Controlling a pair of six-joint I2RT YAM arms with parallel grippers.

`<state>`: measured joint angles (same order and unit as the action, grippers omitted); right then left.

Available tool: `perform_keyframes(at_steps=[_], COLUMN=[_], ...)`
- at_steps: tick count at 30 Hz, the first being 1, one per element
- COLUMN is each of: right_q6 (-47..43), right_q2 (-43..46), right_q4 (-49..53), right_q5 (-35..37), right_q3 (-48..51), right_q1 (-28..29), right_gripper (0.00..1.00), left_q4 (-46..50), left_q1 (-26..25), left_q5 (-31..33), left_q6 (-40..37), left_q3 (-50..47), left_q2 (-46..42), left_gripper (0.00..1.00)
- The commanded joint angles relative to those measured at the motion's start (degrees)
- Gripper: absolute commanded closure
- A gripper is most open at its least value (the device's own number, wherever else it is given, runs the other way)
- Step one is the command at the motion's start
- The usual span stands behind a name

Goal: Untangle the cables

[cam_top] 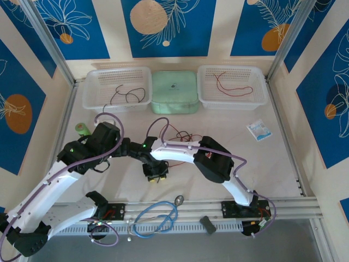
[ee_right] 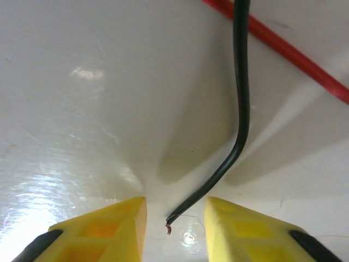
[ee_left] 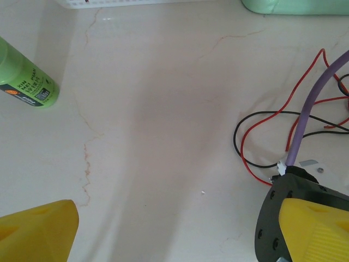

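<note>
A tangle of thin red and black cables [cam_top: 182, 135] lies mid-table beside the right arm. My right gripper [ee_right: 174, 218] hangs low over the tabletop, open. The frayed end of a black cable [ee_right: 241, 109] lies in the gap between its yellow fingers and touches neither. A red cable [ee_right: 289, 52] crosses behind it. My left gripper [ee_left: 174, 234] is open wide over bare table. Loops of red cable [ee_left: 294, 90] and black cable [ee_left: 240, 131] lie to its right.
A green bottle [cam_top: 82, 129] lies left of the left arm. At the back stand a left basket [cam_top: 90, 82] and a right basket [cam_top: 204, 95], each with thin wires inside, and a green box [cam_top: 174, 91] between them. A small packet [cam_top: 258, 130] lies right. A light-blue looped cable [cam_top: 158, 218] sits by the bases.
</note>
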<state>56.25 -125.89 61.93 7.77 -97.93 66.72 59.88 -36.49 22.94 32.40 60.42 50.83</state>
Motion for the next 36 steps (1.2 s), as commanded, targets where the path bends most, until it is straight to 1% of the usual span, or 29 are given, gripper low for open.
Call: perform_keyframes(at_steps=[1, 4, 6, 9, 14, 20, 24, 30, 33, 36], right_q6=[1.6, 1.8, 2.1, 2.7, 2.7, 2.6, 2.0, 0.5, -0.8, -2.7], right_q2=[-1.3, -0.7, 0.5, 2.9, 6.7, 12.2, 13.4, 14.2, 17.5, 22.2], right_q4=[4.4, 5.2, 4.3, 2.3, -1.2, -2.1, -1.5, 2.1, 5.4, 7.6], right_q5=[1.3, 2.0, 1.8, 1.4, 0.8, 5.4, 7.7, 12.1, 15.9, 18.3], right_q3=[-1.2, 0.6, 3.2, 8.8, 17.9, 24.7, 25.2, 21.8, 19.3, 17.7], right_q1=[-0.2, -0.8, -1.6, -3.3, -6.0, -8.9, -9.5, -9.0, -8.6, -8.5], right_gripper=[0.71, 0.76, 0.78, 0.79, 0.86, 0.91, 1.0, 1.0, 1.0, 1.0], left_q4=[-1.0, -0.9, -0.8, -0.5, -0.1, -0.2, -0.5, -0.4, -1.1, -3.3], left_q1=[0.3, 0.3, 0.3, 0.3, 0.4, 0.6, 0.7, 0.8, 0.8, 0.8], left_q5=[-1.1, -0.8, -0.5, 0.1, 0.8, 0.5, 0.4, 0.1, -1.2, -4.8], left_q6=[-1.6, -1.6, -1.6, -1.6, -1.7, -1.7, -1.6, -1.2, -1.7, -3.4], left_q3=[-0.7, -0.8, -0.9, -0.9, -1.2, -1.4, -1.3, -1.1, -1.1, -1.8], left_q2=[-0.1, -0.2, -0.5, -0.9, -1.1, -0.7, -0.4, -0.8, -1.5, -2.0], left_gripper=[0.06, 0.06, 0.06, 0.06, 0.06, 0.06, 0.06, 0.06, 0.07, 0.08])
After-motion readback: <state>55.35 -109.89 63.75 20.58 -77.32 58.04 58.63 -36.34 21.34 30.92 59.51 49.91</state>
